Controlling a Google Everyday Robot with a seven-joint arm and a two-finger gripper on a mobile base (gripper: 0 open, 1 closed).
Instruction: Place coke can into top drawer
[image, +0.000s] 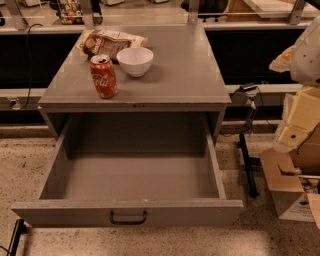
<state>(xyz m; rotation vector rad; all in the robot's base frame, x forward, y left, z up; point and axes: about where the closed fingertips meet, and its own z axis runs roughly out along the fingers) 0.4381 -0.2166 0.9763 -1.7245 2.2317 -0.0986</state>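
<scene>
Coke can upright near table front-left corner, long axis vertical. Gripper beyond table right edge, well apart; can lies to its left. Spread or closed: spread. Top drawer open below.

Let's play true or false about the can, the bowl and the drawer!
1. The can is inside the drawer. False: it stands upright on the cabinet top, and nothing is in the drawer.
2. The drawer is pulled open. True.
3. The bowl sits next to the can. True.
4. The gripper is holding the can. False: it is at the right edge of the view, far from the can.
</scene>
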